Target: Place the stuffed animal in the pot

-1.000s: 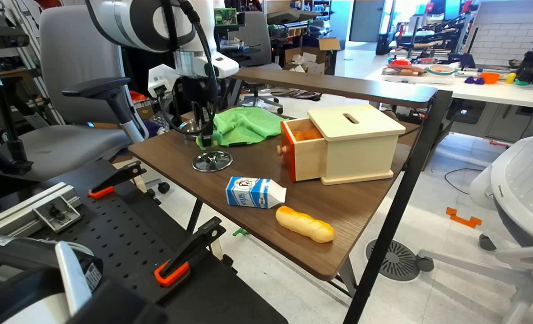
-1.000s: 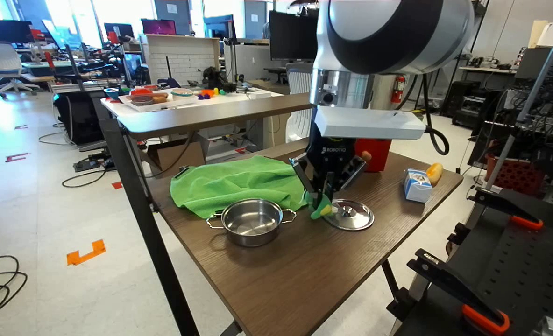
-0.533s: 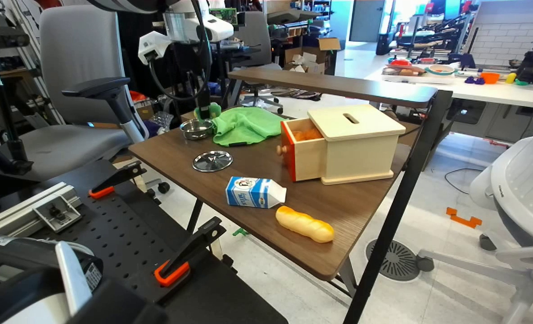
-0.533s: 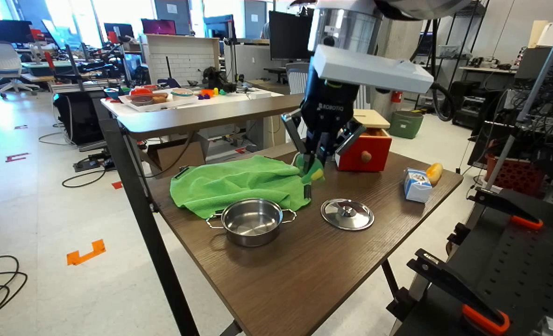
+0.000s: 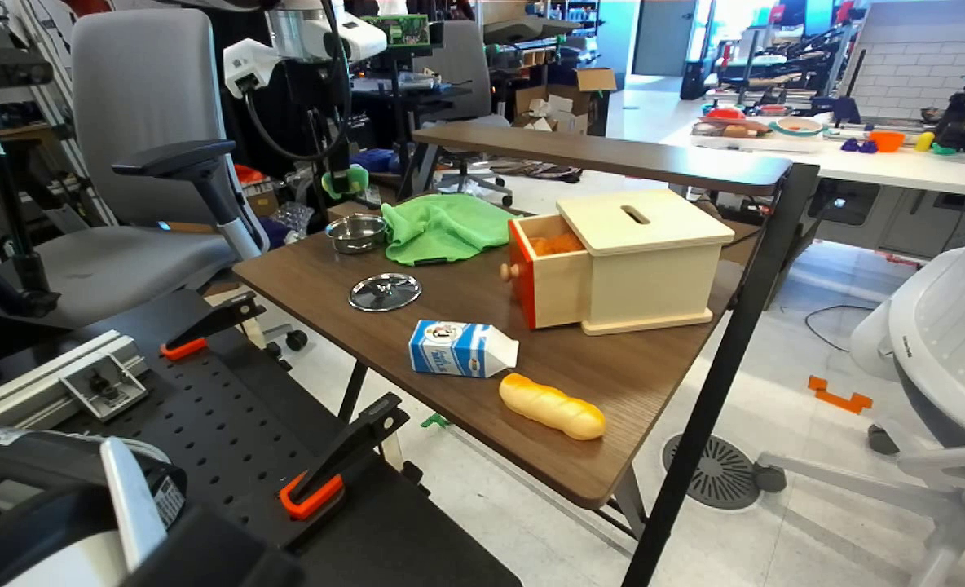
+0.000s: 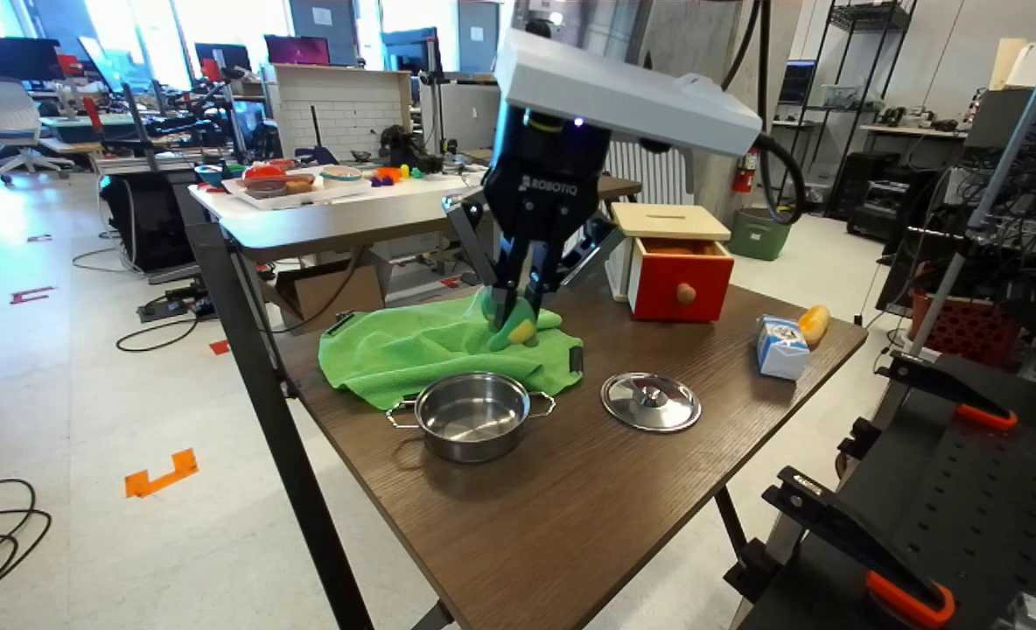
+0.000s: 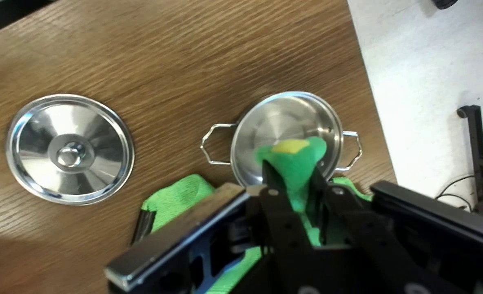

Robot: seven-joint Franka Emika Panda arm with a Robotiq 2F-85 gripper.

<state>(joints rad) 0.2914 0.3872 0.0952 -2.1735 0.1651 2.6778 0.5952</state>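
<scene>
A small green stuffed animal with a yellow patch is held between the fingers of my gripper, seen in the wrist view. In an exterior view the stuffed animal hangs in the air in front of the green cloth, below the gripper. The steel pot stands upright on the table with its two handles out, and nothing shows inside it. In the wrist view the stuffed animal overlaps the near part of the pot. In an exterior view it is above and behind the pot.
The pot's lid lies flat beside it. A crumpled green cloth touches or nearly touches the pot. A wooden box with a red-fronted open drawer, a milk carton and a bread roll are farther along. A raised shelf runs behind.
My gripper has lifted the stuffed animal from near the lid and carried it up and sideways, over the cloth and toward the pot. Pot, lid and cloth look the same.
</scene>
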